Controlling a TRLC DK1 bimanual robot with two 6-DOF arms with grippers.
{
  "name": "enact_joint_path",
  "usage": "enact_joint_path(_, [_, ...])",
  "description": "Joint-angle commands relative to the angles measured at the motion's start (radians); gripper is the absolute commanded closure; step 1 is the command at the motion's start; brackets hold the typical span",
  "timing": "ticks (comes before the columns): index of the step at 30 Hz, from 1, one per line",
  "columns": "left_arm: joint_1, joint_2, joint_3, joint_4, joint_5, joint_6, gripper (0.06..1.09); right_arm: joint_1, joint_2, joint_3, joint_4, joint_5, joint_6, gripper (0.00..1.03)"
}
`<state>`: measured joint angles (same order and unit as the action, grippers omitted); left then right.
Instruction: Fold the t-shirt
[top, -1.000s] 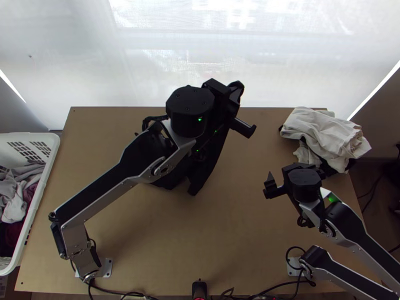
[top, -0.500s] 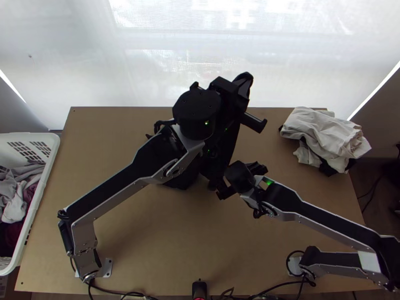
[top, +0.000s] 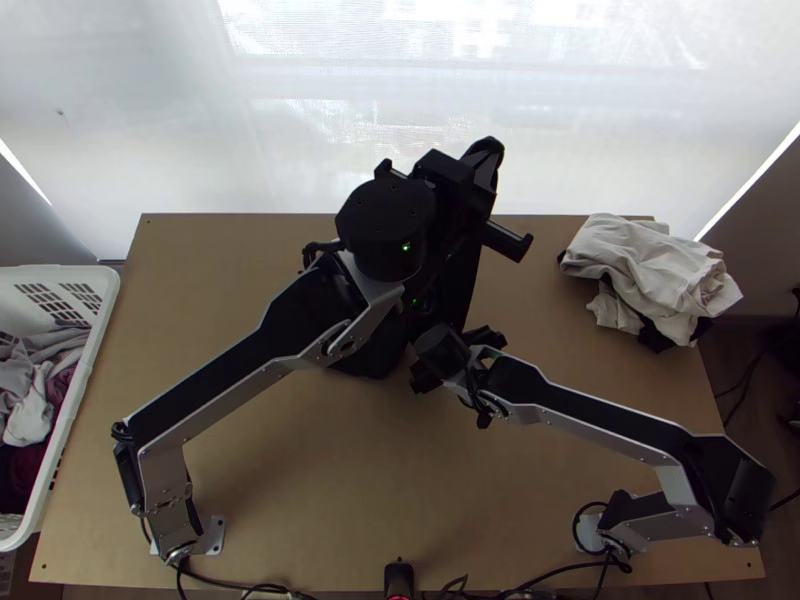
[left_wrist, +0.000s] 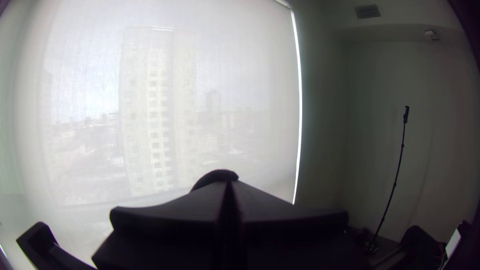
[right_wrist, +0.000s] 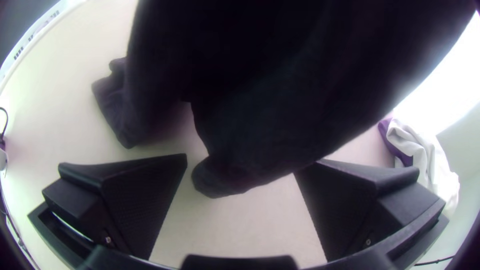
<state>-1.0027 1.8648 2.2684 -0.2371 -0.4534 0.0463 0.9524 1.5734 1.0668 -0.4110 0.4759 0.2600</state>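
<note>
Up near the far edge in the top view, my left gripper (top: 485, 160) holds the black t-shirt (top: 460, 288), which hangs bunched below it. In the left wrist view the fingers of my left gripper (left_wrist: 229, 185) are pressed together, with a dark bit of shirt (left_wrist: 216, 176) showing past their tips. My right gripper (top: 452, 354) is at the shirt's lower part. The right wrist view shows my right gripper (right_wrist: 244, 167) open, a lower corner of the dark shirt (right_wrist: 280, 110) hanging between its parted fingers, touching neither clearly.
A pile of light and dark clothes (top: 650, 270) lies at the table's far right corner. The white laundry basket (top: 85, 400) with clothes stands beyond the left edge. Bare wooden table (top: 330, 490) spreads in front. A black device (top: 399, 578) stands at the near edge.
My right gripper has swung left from the table's right side to the hanging shirt. My left gripper has shifted a little right and toward the far side, carrying the shirt.
</note>
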Motion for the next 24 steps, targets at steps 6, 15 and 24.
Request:
enact_joint_path(6, [-0.008, -0.007, 0.000, -0.008, -0.007, 0.006, 1.05, -0.043, 0.080, 0.004, 0.032, 0.050, 0.025, 0.11])
enact_joint_path(15, [-0.001, -0.015, -0.003, -0.018, -0.013, 0.012, 1.05, -0.055, 0.112, 0.007, 0.143, 0.164, -0.156, 0.97])
enact_joint_path(24, [0.065, -0.039, -0.027, -0.028, -0.021, 0.013, 1.05, -0.101, 0.020, 0.016, 0.132, 0.256, -0.228, 1.00])
